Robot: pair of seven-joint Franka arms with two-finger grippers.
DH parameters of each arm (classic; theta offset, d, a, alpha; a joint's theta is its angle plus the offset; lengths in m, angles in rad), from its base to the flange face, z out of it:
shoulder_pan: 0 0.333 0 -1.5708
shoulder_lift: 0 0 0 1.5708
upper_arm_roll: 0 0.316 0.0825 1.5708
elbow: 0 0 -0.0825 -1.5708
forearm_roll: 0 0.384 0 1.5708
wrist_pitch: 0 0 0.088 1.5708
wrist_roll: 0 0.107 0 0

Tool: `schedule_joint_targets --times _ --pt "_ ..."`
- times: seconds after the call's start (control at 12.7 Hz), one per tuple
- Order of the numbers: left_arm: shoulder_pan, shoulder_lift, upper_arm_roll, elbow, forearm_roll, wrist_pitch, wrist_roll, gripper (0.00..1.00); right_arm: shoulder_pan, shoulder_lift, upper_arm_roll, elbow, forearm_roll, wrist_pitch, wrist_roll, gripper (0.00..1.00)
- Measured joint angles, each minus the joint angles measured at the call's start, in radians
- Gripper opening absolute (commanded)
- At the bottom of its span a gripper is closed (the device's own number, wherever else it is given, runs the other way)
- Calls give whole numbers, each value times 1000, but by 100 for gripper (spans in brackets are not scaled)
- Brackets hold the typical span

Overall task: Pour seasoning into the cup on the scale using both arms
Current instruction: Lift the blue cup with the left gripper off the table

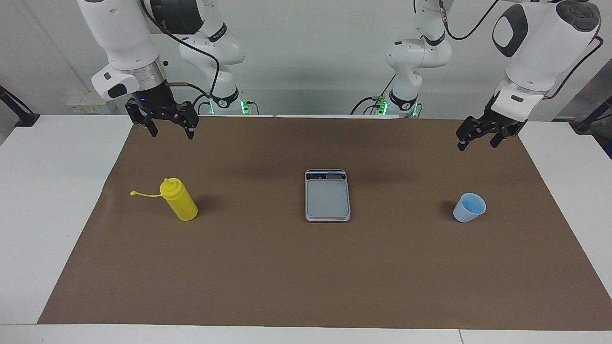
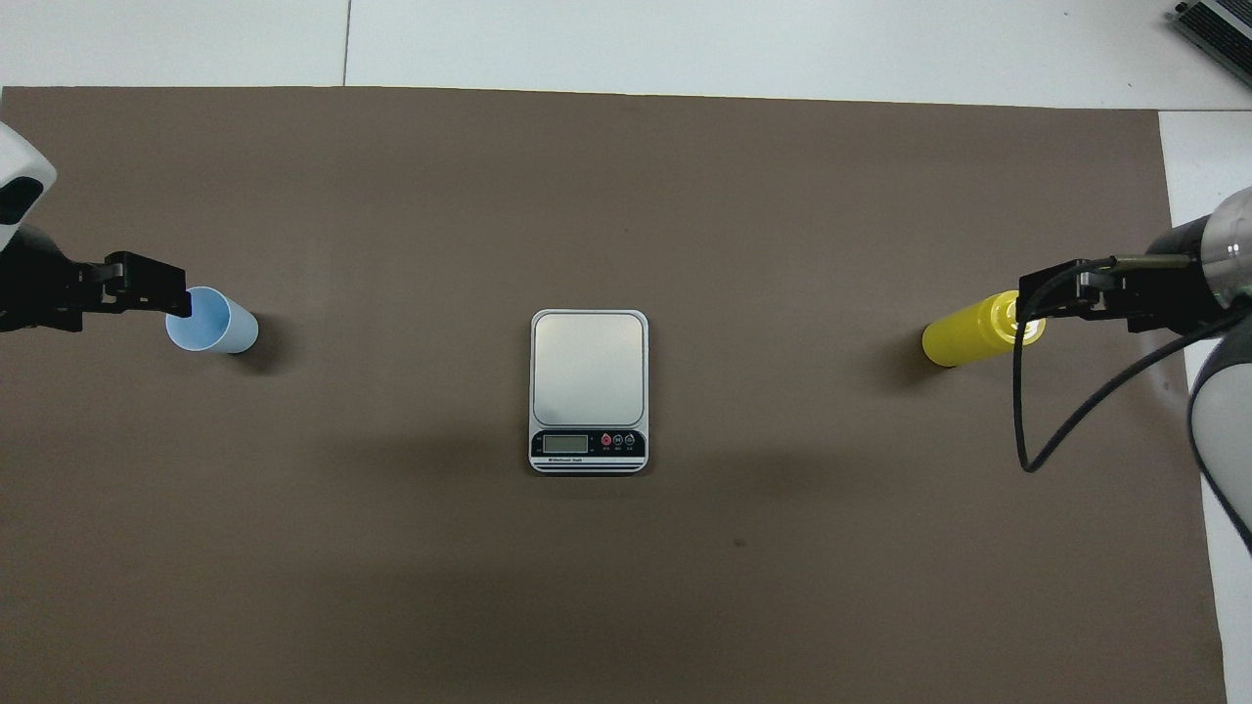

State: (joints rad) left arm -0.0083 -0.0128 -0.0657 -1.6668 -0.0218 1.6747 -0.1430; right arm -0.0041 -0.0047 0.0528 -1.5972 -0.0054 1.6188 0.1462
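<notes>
The yellow seasoning bottle point(image 1: 180, 200) stands upright on the brown mat toward the right arm's end, its strap sticking out sideways. The light blue cup point(image 1: 469, 208) stands upright and empty toward the left arm's end. The silver-grey scale point(image 1: 327, 196) lies between them, its plate bare and its display strip on the edge nearer to the robots. My right gripper point(image 1: 172, 134) hangs open in the air over the mat by the bottle, touching nothing. My left gripper point(image 1: 477, 145) hangs open in the air over the mat by the cup. In the overhead view the right gripper point(image 2: 1032, 303) covers the bottle's point(image 2: 973, 334) cap and the left gripper point(image 2: 174, 293) meets the cup's point(image 2: 213, 325) rim.
The brown mat point(image 1: 306, 277) covers most of the white table point(image 1: 43, 200). A black cable point(image 2: 1066, 420) loops down from the right wrist. Only the bottle, scale point(image 2: 589, 389) and cup stand on the mat.
</notes>
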Motion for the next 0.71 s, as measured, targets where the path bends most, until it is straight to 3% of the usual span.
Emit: schedule_joint_targets --times 0.39,0.71 --pt "2 0 9 -7 0 22 -2 100 0 0 0 0 0 0 0 100" --pt "5 3 44 -117 0 180 -2 100 0 0 0 0 0 0 0 100"
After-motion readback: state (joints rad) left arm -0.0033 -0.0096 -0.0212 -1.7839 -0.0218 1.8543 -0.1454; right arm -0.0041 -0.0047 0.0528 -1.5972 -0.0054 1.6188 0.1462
